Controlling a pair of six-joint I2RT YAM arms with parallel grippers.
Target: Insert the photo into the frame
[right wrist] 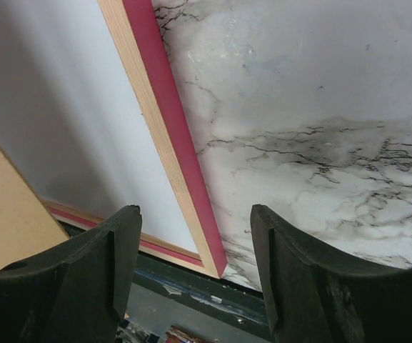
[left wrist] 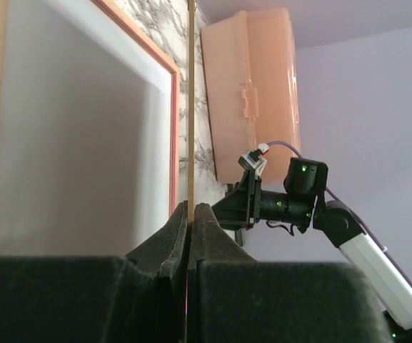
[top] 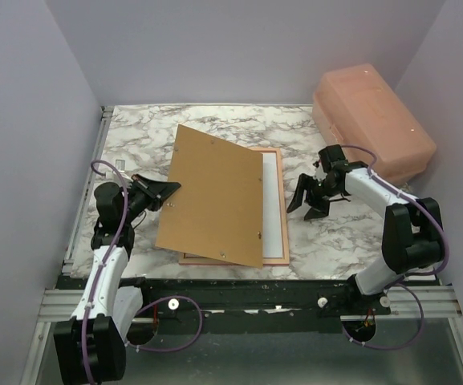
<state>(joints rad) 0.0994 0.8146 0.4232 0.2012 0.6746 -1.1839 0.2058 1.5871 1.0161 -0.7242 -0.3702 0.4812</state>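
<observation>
The frame lies flat on the marble table, tan back up with pink sides. Inside it lies the photo, plain white side up; its printed side is hidden. A brown backing board slants over the frame's left part, and my left gripper is shut on the board's left edge. In the left wrist view the thin board runs up from between the closed jaws of the left gripper. My right gripper hangs open just right of the frame, holding nothing. In its wrist view the right gripper has the frame's near corner between its fingers, beside the white photo.
A pale pink plastic box stands at the back right corner, also seen in the left wrist view as the pink box. Purple walls enclose the table on three sides. A black rail runs along the near edge.
</observation>
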